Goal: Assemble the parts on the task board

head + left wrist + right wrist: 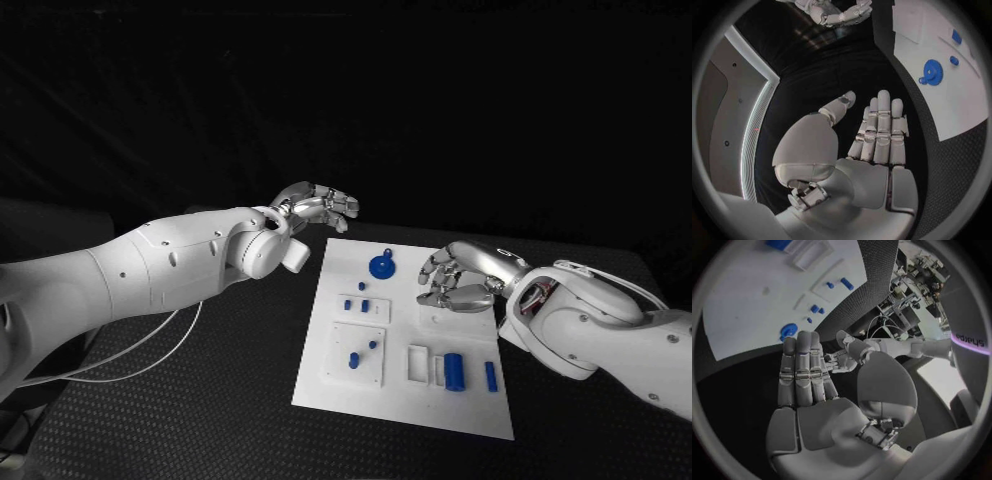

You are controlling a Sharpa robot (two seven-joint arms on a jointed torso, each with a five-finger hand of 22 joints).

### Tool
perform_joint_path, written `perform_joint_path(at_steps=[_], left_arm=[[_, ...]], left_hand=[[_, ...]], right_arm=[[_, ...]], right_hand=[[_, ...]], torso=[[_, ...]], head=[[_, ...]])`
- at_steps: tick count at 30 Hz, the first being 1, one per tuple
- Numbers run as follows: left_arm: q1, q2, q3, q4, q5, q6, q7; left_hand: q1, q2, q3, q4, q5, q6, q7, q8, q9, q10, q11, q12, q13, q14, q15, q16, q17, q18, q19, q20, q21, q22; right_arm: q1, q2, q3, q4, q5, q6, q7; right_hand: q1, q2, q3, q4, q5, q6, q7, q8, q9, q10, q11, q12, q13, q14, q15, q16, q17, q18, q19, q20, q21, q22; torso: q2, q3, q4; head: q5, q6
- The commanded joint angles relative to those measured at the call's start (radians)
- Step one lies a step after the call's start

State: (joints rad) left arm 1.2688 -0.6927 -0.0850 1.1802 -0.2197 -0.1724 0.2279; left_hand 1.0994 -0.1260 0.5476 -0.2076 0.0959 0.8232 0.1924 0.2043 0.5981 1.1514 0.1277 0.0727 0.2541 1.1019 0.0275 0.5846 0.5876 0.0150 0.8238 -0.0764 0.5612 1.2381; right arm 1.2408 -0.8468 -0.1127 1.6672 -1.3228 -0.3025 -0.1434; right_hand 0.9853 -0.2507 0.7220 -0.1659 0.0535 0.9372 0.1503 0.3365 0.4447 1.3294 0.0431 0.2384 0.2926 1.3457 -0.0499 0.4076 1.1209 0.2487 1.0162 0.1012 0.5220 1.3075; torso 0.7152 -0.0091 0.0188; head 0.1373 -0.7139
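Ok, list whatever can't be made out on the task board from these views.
- Head view: the right hand covers part of the task board beneath it.
- Left wrist view: board cut off by the circle's rim.
- Small blue parts: too small to tell seated or loose.

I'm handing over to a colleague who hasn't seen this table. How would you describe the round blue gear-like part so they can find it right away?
Start at the white task board in the middle of the black table. Go to its far end, between the left hand and the right hand, both empty. The blue disc lies there: it is the only round, flat part, and wider than the small pegs and blocks nearer the robot.
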Motion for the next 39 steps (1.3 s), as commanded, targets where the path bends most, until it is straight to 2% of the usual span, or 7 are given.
perform_joint_path(at_steps=[1,5,10,16,22,30,39], left_arm=[[0.001,0.003,0.000,-0.003,0.005,0.012,0.007],[0.000,0.008,0.000,-0.007,0.008,0.014,0.007],[-0.003,0.012,-0.002,-0.011,0.008,0.016,0.006],[-0.015,0.016,-0.003,-0.016,0.012,0.018,0.008],[-0.026,0.018,-0.004,-0.019,0.016,0.018,0.010],[-0.040,0.026,-0.005,-0.026,0.022,0.024,0.011],[-0.041,0.024,-0.007,-0.023,0.025,0.026,0.010]], left_hand=[[-0.001,-0.006,-0.002,0.007,-0.006,-0.006,-0.002,0.006,-0.001,-0.002,0.001,-0.002,-0.001,0.005,-0.001,-0.004,0.001,0.019,0.002,0.004,-0.006,0.001],[-0.002,-0.006,-0.002,0.008,-0.006,-0.006,-0.002,0.006,-0.001,-0.002,0.001,-0.002,-0.001,0.005,-0.001,-0.005,0.002,0.018,0.002,0.004,-0.006,0.001],[-0.003,-0.006,-0.002,0.009,-0.006,-0.006,-0.002,0.006,-0.001,-0.002,0.001,-0.002,-0.001,0.005,-0.001,-0.005,0.003,0.018,0.002,0.004,-0.007,0.002],[-0.003,-0.006,-0.002,0.010,-0.006,-0.006,-0.002,0.006,-0.001,-0.002,0.001,-0.002,-0.001,0.005,-0.001,-0.006,0.003,0.018,0.002,0.004,-0.007,0.002],[-0.004,-0.005,-0.002,0.011,-0.006,-0.006,-0.002,0.007,-0.001,-0.002,0.001,-0.002,-0.001,0.006,-0.001,-0.007,0.004,0.018,0.002,0.004,-0.008,0.003],[-0.006,-0.004,-0.003,0.013,-0.005,-0.007,-0.001,0.007,-0.002,-0.003,0.001,-0.002,-0.001,0.006,-0.001,-0.008,0.006,0.018,0.002,0.004,-0.008,0.004],[-0.007,-0.003,-0.003,0.013,-0.005,-0.008,-0.001,0.007,-0.002,-0.003,0.001,-0.002,-0.001,0.005,-0.001,-0.009,0.007,0.019,0.002,0.004,-0.009,0.004]], right_arm=[[0.000,-0.021,-0.001,-0.003,0.173,0.144,-0.096],[0.000,-0.055,-0.003,-0.009,0.252,0.255,-0.196],[0.000,-0.082,-0.016,-0.017,0.330,0.333,-0.279],[-0.001,-0.105,-0.055,-0.022,0.352,0.412,-0.349],[-0.009,-0.100,-0.089,-0.030,0.349,0.397,-0.387],[-0.050,-0.051,-0.092,-0.054,0.293,0.340,-0.402],[-0.089,0.003,-0.092,-0.079,0.247,0.313,-0.404]], right_hand=[[-0.017,-0.004,-0.023,0.004,-0.004,-0.002,-0.017,0.009,0.007,0.026,-0.015,0.057,0.078,0.023,-0.021,0.079,0.060,0.013,0.038,-0.022,0.057,0.029],[-0.088,0.001,-0.036,0.048,-0.008,-0.003,-0.040,0.018,0.041,-0.005,-0.042,0.239,0.365,0.029,-0.054,0.279,0.184,0.013,0.066,-0.069,0.223,0.028],[-0.160,0.032,-0.030,0.099,-0.005,0.017,-0.053,0.033,0.064,0.003,-0.060,0.331,0.461,0.053,-0.072,0.372,0.211,0.013,0.088,-0.093,0.300,0.028],[-0.250,0.065,-0.033,0.095,-0.005,0.005,-0.059,0.031,0.094,0.002,-0.065,0.385,0.522,0.050,-0.078,0.459,0.209,0.013,0.076,-0.112,0.363,0.025],[-0.307,0.070,-0.022,0.081,-0.005,0.015,-0.062,0.033,0.112,0.016,-0.070,0.405,0.535,0.048,-0.080,0.511,0.206,0.013,0.075,-0.122,0.387,0.022],[-0.348,0.042,0.005,0.078,-0.005,0.016,-0.063,0.029,0.124,0.019,-0.069,0.407,0.535,0.040,-0.078,0.534,0.196,0.013,0.074,-0.126,0.400,0.019],[-0.366,0.031,0.018,0.080,-0.005,0.012,-0.062,0.023,0.129,0.021,-0.068,0.409,0.535,0.038,-0.077,0.544,0.190,0.013,0.076,-0.129,0.406,0.019]], torso=[[-0.006,0.0011,-0.0045],[-0.009,0.0036,-0.0085],[-0.013,0.0043,-0.0106],[-0.024,0.0030,-0.0154],[-0.039,0.0008,-0.0187],[-0.059,-0.0022,-0.0204],[-0.070,-0.0054,-0.0176]], head=[[-0.025,0.007],[-0.047,0.008],[-0.062,0.002],[-0.104,-0.013],[-0.142,-0.024],[-0.157,-0.042],[-0.156,-0.051]])
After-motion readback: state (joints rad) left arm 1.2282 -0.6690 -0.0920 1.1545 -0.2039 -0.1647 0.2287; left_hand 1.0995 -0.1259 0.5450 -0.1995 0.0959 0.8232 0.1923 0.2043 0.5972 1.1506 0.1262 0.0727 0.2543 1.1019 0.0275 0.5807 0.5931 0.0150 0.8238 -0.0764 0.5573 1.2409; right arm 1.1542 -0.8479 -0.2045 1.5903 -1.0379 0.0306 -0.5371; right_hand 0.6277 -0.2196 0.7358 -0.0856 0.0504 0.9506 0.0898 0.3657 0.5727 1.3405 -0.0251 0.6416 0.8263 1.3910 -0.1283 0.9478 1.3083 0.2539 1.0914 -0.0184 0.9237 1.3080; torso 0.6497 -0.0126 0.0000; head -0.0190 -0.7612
